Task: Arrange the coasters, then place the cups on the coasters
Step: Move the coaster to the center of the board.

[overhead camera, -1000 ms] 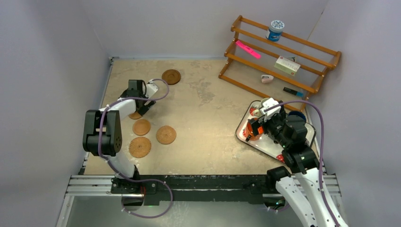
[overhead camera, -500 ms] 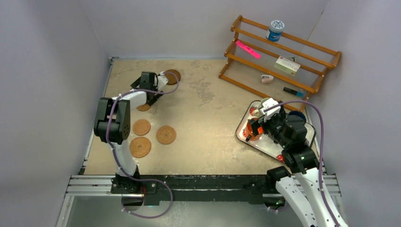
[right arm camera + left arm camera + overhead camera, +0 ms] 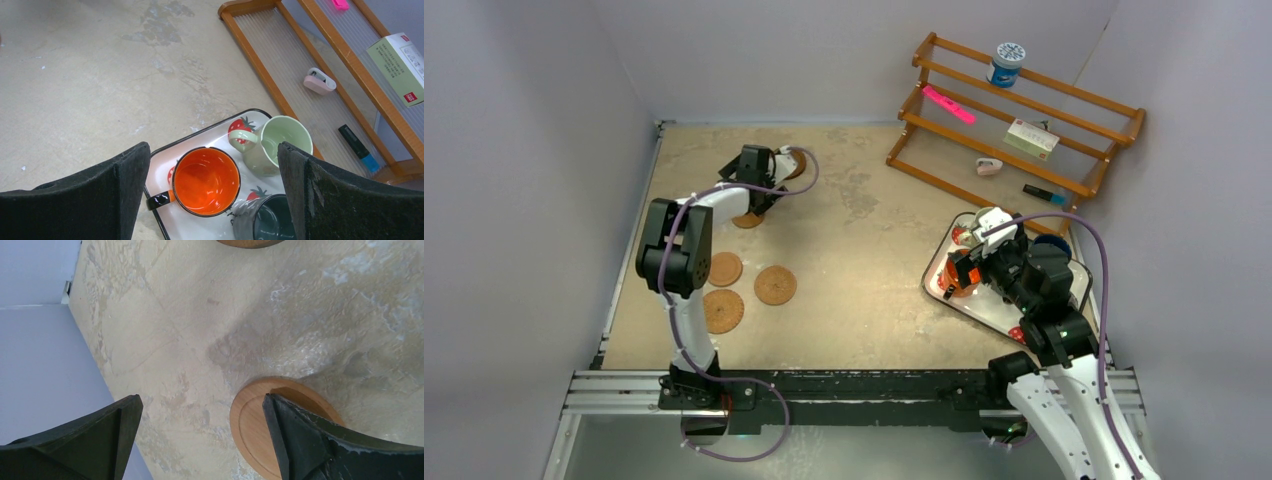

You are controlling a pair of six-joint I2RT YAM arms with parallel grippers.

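A slip looks the likeliest trouble here. The left jaws, spread as wide as they go and holding nothing, sit low over the counter's far-left quarter. A rimmed wooden coaster (image 3: 252, 427) lies partly under one finger (image 3: 325, 440). A disc that flat gives little to pinch, and I'd judge a closing finger could skid it across the counter (image 3: 200, 315) or ride up on its rim. Whether finger and disc touch cannot be told from here. Just beyond shows the edge of another coaster (image 3: 250, 242).

The right jaws, equally wide and empty, hover above the orange cup (image 3: 206, 181) on the strawberry tray (image 3: 212, 132) at the counter's right edge. The pale green cup (image 3: 280, 142) stands just beside the orange one and a dark cup (image 3: 272, 225) nearly against it, so a careless close could knock a neighbour or snag the handle.

Further out, three more coasters (image 3: 724, 268) (image 3: 775, 285) (image 3: 721, 311) lie loose toward the near-left corner, none bearing a cup. Every cup in view stands on the tray, well apart from the coasters. The arranging looks unfinished.
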